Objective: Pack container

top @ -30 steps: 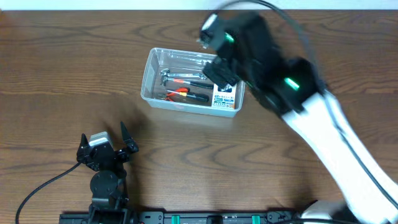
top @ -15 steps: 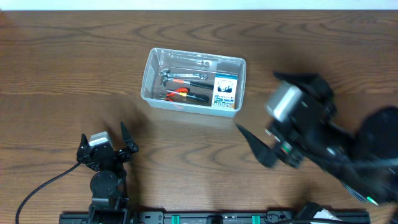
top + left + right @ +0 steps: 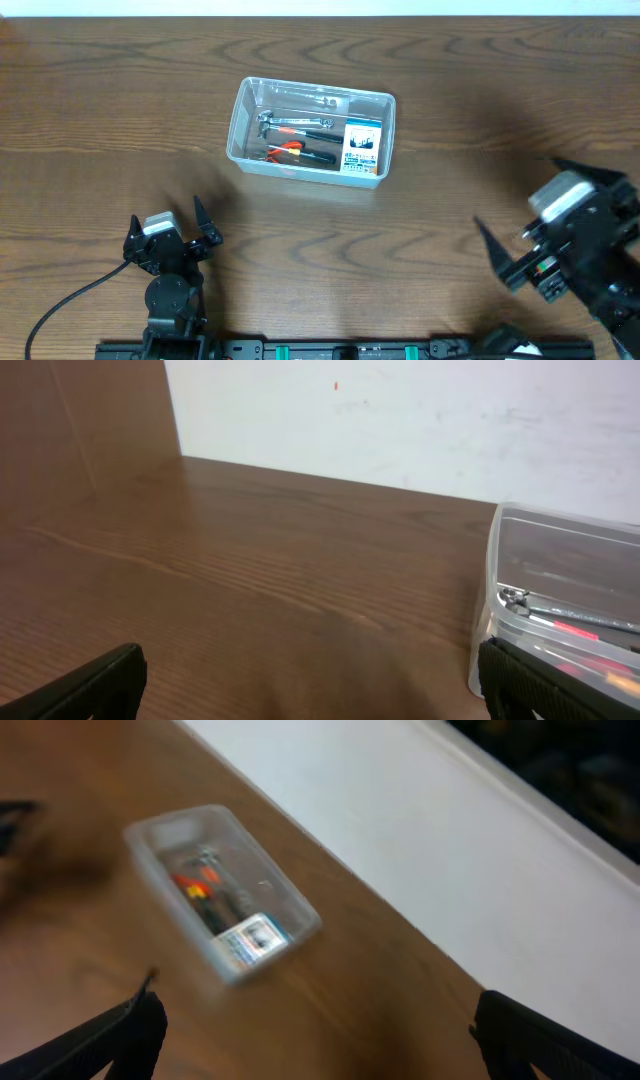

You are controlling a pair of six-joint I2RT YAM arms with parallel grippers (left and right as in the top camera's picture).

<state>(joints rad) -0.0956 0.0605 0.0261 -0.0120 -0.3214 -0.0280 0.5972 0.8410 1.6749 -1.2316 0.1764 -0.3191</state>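
The clear plastic container (image 3: pixel 243 128) stands on the wooden table at the back centre. It holds a small blue-and-white box (image 3: pixel 362 147), red-handled tools (image 3: pixel 290 150) and a silver wrench (image 3: pixel 290 124). My left gripper (image 3: pixel 170 232) is open and empty at the front left, well short of the container. My right gripper (image 3: pixel 530 235) is open and empty at the front right, far from the container. The container also shows in the left wrist view (image 3: pixel 560 560) at the right edge and blurred in the right wrist view (image 3: pixel 160 835).
A white wall (image 3: pixel 400 420) runs behind the table's far edge. Bare wood surrounds the container. A black cable (image 3: pixel 70 300) trails from the left gripper at the front left.
My right arm has pulled back from over the container's right end to the front right of the table, empty. The small box lies in the container. The left arm has not moved.
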